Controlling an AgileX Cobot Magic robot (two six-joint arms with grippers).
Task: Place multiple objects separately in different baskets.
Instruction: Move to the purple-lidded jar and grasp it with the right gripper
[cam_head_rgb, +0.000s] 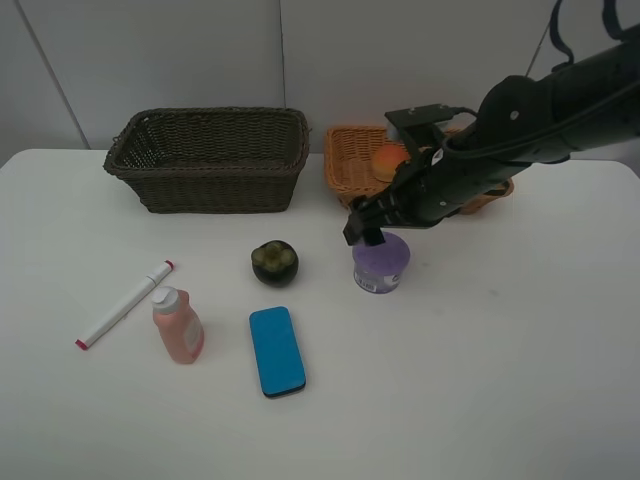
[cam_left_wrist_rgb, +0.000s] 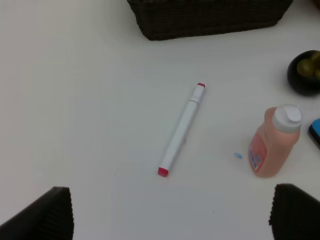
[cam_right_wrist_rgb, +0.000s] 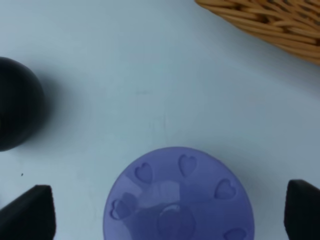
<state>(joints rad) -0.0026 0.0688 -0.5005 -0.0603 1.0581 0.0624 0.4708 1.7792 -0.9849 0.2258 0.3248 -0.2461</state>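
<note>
My right gripper (cam_head_rgb: 372, 236) hangs open just above the purple-lidded tub (cam_head_rgb: 380, 264), with one finger on either side of the lid (cam_right_wrist_rgb: 177, 197). To the tub's left sits the dark mangosteen (cam_head_rgb: 274, 262), also in the right wrist view (cam_right_wrist_rgb: 15, 117). The flat blue block (cam_head_rgb: 276, 350), pink bottle (cam_head_rgb: 177, 325) and white red-tipped marker (cam_head_rgb: 125, 304) lie nearer the front. The left gripper (cam_left_wrist_rgb: 172, 215) is open, facing the marker (cam_left_wrist_rgb: 182, 131) and bottle (cam_left_wrist_rgb: 274, 142), and holds nothing. It is out of the high view. An orange-red fruit (cam_head_rgb: 388, 162) lies in the light orange basket (cam_head_rgb: 350, 160).
The dark brown basket (cam_head_rgb: 205, 158) stands at the back left, the light basket beside it, partly hidden by my right arm (cam_head_rgb: 520, 120). Bare white table (cam_head_rgb: 500, 380) stretches across the front right.
</note>
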